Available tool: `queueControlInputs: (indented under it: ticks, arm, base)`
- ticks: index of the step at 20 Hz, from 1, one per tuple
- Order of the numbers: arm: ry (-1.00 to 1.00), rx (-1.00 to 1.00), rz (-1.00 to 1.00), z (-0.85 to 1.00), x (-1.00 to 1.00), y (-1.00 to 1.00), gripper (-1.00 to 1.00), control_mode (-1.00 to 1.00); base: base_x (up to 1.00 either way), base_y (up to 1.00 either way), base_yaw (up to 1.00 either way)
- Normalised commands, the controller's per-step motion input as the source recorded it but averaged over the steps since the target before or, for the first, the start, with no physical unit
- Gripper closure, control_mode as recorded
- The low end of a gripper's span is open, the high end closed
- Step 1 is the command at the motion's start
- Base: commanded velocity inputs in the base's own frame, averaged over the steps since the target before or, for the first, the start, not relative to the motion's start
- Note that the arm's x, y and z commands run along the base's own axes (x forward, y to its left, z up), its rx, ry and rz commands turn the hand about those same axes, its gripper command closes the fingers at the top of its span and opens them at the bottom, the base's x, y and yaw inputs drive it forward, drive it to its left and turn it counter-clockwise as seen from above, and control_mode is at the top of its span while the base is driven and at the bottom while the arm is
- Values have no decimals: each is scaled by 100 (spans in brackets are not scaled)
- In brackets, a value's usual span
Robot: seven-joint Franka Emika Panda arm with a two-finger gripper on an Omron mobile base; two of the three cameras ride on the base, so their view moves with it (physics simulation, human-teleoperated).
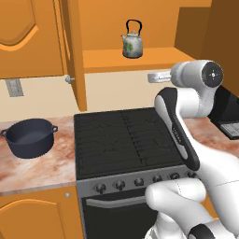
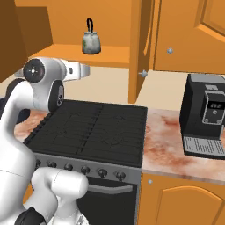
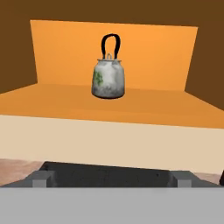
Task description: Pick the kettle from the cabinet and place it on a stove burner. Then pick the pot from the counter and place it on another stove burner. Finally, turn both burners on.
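Kettle (image 1: 132, 41) is sitting upright on the cabinet (image 1: 140, 58) shelf, upper middle of the left base frame, its black handle arching up. In the hand view it is standing just above centre (image 3: 109, 78), green print facing left.

Gripper (image 3: 111, 178) is standing wide open – its two fingertips (image 3: 40, 178) are showing far apart at the bottom of the hand view, holding nothing, well apart from the kettle.

Pot (image 1: 30, 137) is resting on the counter (image 1: 37, 170) at middle left, beside the burners (image 1: 126, 140) – the grates are lying bare at centre.

Coffee machine (image 2: 207, 115) is standing at the right edge of the right base frame.
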Motion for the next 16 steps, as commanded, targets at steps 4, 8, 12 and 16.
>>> queueControlInputs:
  ticks: [4, 8, 12, 16]
  arm:
    - [-4, 0, 0, 31, 9, 0, -100, -100]
    - [-3, 0, 0, 32, 14, 0, -100, -100]
    - [-4, 0, 0, 29, 12, 0, -100, -100]
    - [-6, 0, 0, 20, 10, 0, -100, -100]
  base:
    - [0, 0, 0]
    - [0, 0, 0]
    - [0, 0, 0]
    - [0, 0, 0]
